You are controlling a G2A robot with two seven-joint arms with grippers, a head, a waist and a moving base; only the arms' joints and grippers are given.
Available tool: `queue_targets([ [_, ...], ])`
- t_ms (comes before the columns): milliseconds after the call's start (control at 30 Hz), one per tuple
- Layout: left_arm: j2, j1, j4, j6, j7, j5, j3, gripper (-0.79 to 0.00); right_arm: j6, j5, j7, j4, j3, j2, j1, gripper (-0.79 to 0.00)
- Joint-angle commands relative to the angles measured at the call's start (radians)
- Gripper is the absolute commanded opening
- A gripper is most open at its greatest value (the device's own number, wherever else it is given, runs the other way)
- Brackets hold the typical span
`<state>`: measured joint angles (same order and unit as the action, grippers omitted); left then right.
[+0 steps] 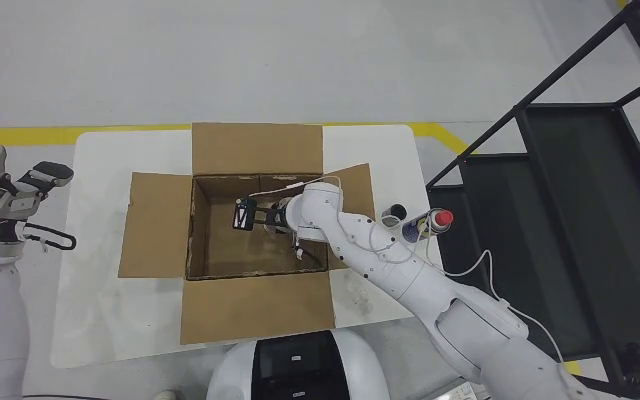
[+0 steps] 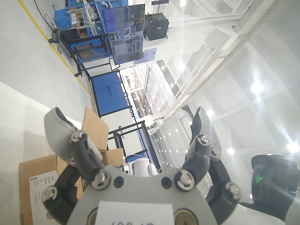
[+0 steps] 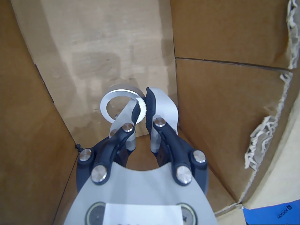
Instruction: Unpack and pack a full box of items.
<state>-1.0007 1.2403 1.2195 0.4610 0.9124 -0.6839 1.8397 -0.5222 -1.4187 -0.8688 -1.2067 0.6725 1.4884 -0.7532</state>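
Observation:
An open cardboard box [image 1: 160, 225] sits on the white table [image 1: 100, 160] with all flaps folded out. My right gripper [image 1: 243, 215] is down inside the box near its far wall. In the right wrist view that gripper [image 3: 141, 108] is shut on the rim of a silver metal ring-shaped item [image 3: 117, 97], held just above the bare cardboard floor [image 3: 98, 47]. My left gripper [image 1: 67, 206] hangs off the table's left edge. Its fingers [image 2: 58, 127] are spread wide open with nothing between them, and it points up toward the ceiling.
Beside the box's right flap stand a black cup [image 1: 396, 212], a dark container [image 1: 412, 232] and a can with a red cap [image 1: 440, 218]. A black metal stair frame [image 1: 560, 200] rises to the right of the table. The box's torn edge [image 3: 257, 136] lies close to my right wrist.

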Motion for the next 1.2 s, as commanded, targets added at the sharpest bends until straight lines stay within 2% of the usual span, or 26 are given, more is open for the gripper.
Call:
queue_targets([
  [0,0.0,0.0,0.0,0.0,0.0,0.0,0.0,0.0,0.0,0.0,0.0,0.0,0.0,0.0,0.0,-0.785],
  [633,0.0,0.0,0.0,0.0,0.0,0.0,0.0,0.0,0.0,0.0,0.0,0.0,0.0,0.0,0.0,-0.785],
  [700,0.0,0.0,0.0,0.0,0.0,0.0,0.0,0.0,0.0,0.013,0.035,-0.007,0.016,-0.004,-0.012,-0.785],
  [767,0.0,0.0,0.0,0.0,0.0,0.0,0.0,0.0,-0.022,0.035,0.069,-0.033,0.054,-0.014,-0.021,-0.785],
  [933,0.0,0.0,0.0,0.0,0.0,0.0,0.0,0.0,-0.179,0.11,0.092,-0.183,0.2,-0.066,-0.088,-0.785],
  [1167,0.0,0.0,0.0,0.0,0.0,0.0,0.0,0.0,-0.4,0.273,0.11,-0.523,0.506,-0.154,-0.327,-0.785],
])
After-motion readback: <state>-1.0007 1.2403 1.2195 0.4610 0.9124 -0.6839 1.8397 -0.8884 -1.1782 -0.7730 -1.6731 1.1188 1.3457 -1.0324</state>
